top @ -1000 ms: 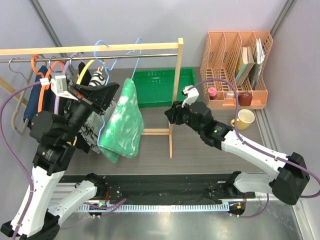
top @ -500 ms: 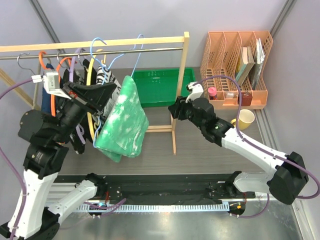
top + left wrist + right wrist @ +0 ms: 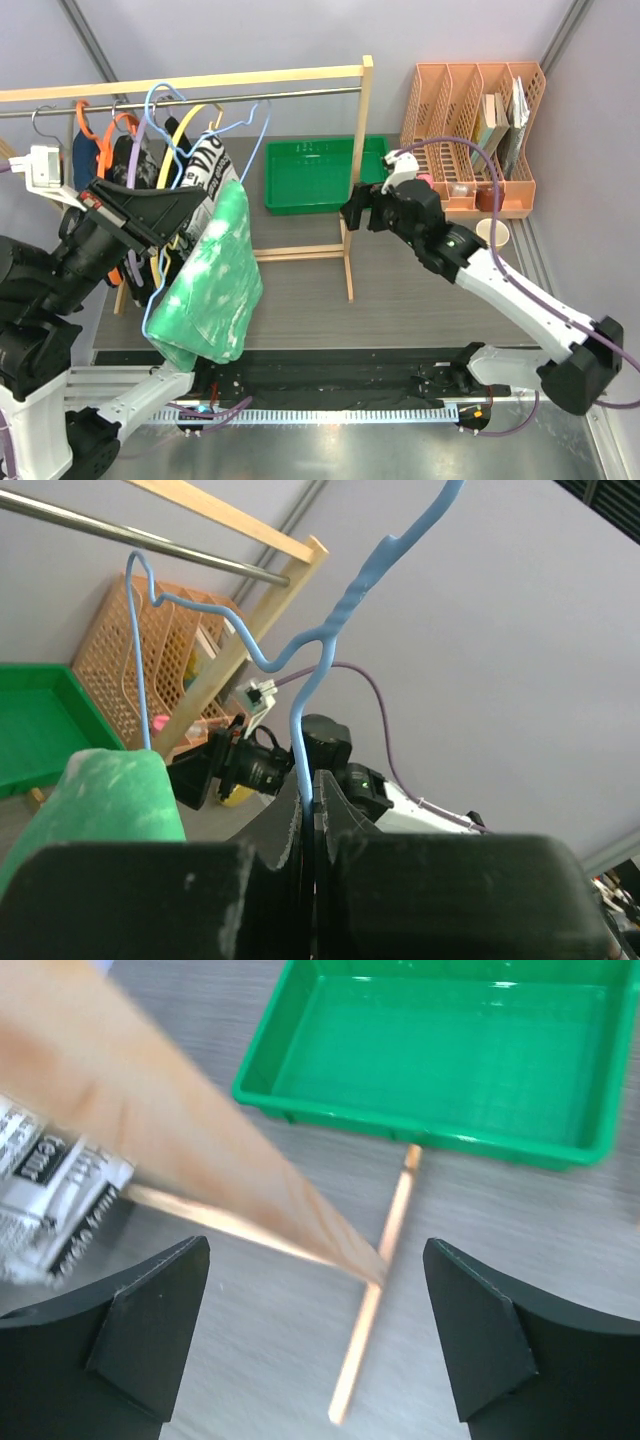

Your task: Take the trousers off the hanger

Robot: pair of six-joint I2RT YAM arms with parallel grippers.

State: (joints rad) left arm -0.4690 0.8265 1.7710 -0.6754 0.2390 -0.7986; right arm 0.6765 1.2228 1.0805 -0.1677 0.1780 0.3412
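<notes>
1. Overhead, the left gripper [image 3: 185, 212] holds the hanger [image 3: 257, 140] at centre left. The trousers [image 3: 210, 290] drape from it at lower left. Whether its hook clears the rail [image 3: 300, 95] I cannot tell.
2. Left wrist: the jaws are pinched together on the blue wire at frame centre, with green cloth at lower left.
3. Right wrist: the right gripper [image 3: 315, 1330] is spread and empty by the post [image 3: 150, 1090], with the tray [image 3: 450, 1050] at upper right.
4. Likely step: the hanger is secured and the trousers are not yet off. Next, the right gripper must reach the cloth, pinch it and pull.
</notes>
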